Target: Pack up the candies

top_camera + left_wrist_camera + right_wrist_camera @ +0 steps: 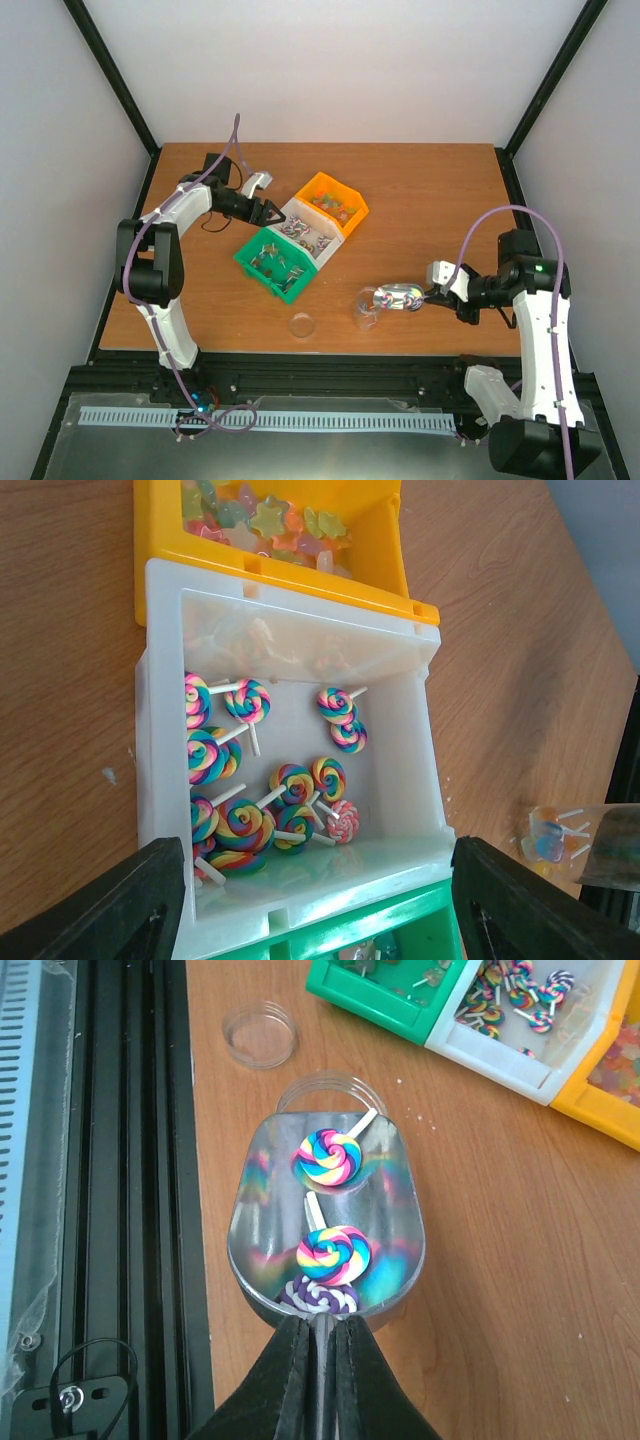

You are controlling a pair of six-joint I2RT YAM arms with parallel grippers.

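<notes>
The right gripper [320, 1325] is clamped shut on the back of the silver scoop [402, 1222]. The scoop carries three swirl-lollipop candies [333, 1252] over the clear jar [322, 1086], nearer the arms than the white bin [160, 730]. More candies lie inside the white bin, and the left gripper [268, 212] hangs open just above it.

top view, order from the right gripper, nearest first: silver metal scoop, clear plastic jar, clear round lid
1. silver metal scoop: held by the right gripper
2. clear plastic jar: at the scoop's tip
3. clear round lid: farther left
</notes>
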